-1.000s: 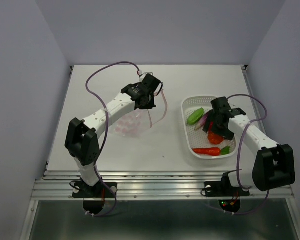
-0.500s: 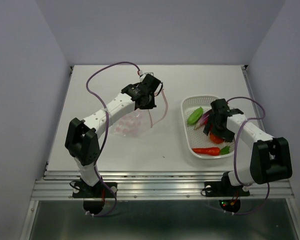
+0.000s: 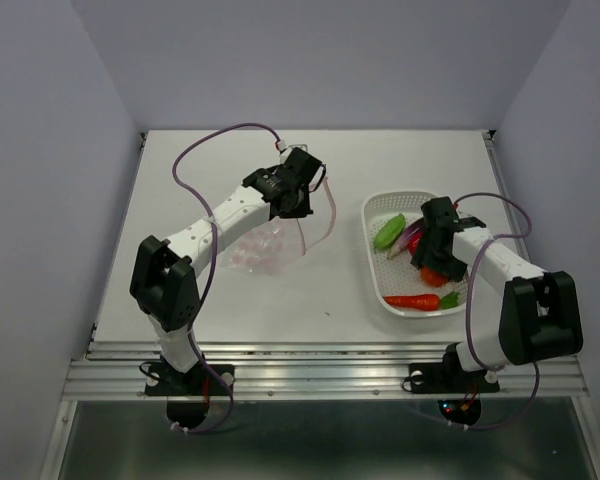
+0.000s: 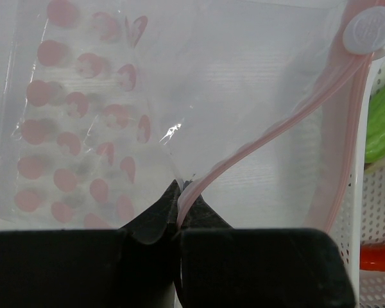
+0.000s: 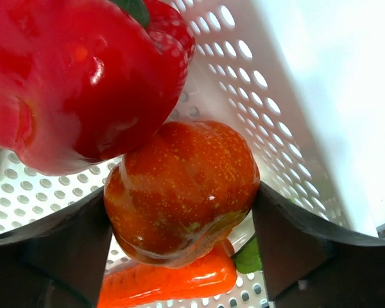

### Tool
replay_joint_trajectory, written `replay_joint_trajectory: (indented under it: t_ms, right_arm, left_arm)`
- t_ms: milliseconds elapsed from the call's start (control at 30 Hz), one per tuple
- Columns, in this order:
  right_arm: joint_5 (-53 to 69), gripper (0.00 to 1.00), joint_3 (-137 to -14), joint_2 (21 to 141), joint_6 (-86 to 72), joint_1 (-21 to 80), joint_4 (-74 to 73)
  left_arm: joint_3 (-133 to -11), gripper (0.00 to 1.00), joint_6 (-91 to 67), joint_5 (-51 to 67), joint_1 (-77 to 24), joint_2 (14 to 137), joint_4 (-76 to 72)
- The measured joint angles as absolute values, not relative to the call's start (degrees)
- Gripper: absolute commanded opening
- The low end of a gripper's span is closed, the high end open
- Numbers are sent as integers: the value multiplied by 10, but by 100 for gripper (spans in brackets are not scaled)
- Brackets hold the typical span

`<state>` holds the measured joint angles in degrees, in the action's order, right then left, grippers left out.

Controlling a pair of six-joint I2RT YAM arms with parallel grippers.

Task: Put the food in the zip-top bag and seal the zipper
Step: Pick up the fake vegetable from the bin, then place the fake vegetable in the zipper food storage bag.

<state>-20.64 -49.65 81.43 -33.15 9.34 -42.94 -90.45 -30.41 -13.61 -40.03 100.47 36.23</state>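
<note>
Left gripper [image 4: 178,192] has its fingertips pinched tight on the zip-top bag [image 4: 244,83], right at the zipper [image 4: 269,131]. The pink strip arcs up from the pinch to a round white tab [image 4: 369,29] and back down along the white basket [image 4: 372,212]. From the top camera the bag [image 3: 260,245] sits left of the basket [image 3: 380,205] and clear of it. Its dotted body lies on the table [image 3: 230,300] and its mouth edge is lifted under the left gripper [image 3: 298,205]. Right gripper [image 3: 435,255] is down inside the basket, near the middle. In its wrist view the right gripper [image 5: 179,212] has a finger at each side of the orange pumpkin [image 5: 179,192], and it is still closing on the pumpkin at a wide span. The pumpkin is inside the basket just beyond the carrot [image 5: 167,282], and I can't tell whether it has lifted at all. The red pepper [image 5: 70,70] touches the pumpkin on the side away from the carrot, also in the basket. The carrot [image 3: 413,301] lies across the basket's near end. The green pod [image 3: 389,231] is in the far-left part of the basket, with the purple eggplant [image 3: 410,238] just beside it. No food is in the bag, and the zipper is unsealed.
</note>
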Motion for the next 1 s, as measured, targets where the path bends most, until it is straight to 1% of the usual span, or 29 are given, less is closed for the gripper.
replay_joint_trajectory:
  t_ms: [33, 67, 133, 167, 333, 467, 567, 700, 800, 867, 1000]
  right_arm:
    - [-207, 63, -496, 814, -334, 93, -429]
    - [-208, 56, -496, 814, -335, 93, -429]
    - [-208, 48, -496, 813, -336, 93, -429]
    - [-209, 42, -496, 810, -338, 93, -430]
    - [-210, 30, -496, 786, -341, 93, -432]
    - [-203, 29, -497, 763, -339, 93, -439]
    - [-175, 29, -502, 736, -322, 93, -446]
    - [-99, 29, -522, 675, -286, 93, -440]
    - [-4, 29, -552, 626, -261, 93, -412]
    - [47, 28, -568, 615, -254, 93, -386]
    - [173, 28, -581, 617, -265, 95, -283]
  left_arm:
    - [-905, 0, -304, -135, -400, 1005, 362]
    - [-905, 0, -304, -135, -400, 1004, 362]
    - [-905, 0, -304, -135, -400, 1004, 362]
    - [-905, 0, -304, -135, -400, 1004, 362]
    - [-905, 0, -304, -133, -400, 1004, 362]
    - [-905, 0, -304, -131, -400, 1004, 360]
    - [-905, 0, -304, -128, -400, 1004, 359]
    - [-905, 0, -304, -121, -400, 1004, 358]
    - [-905, 0, -304, -116, -400, 1004, 358]
    - [-905, 0, -304, -114, -400, 1004, 358]
    - [-905, 0, -304, -111, -400, 1004, 358]
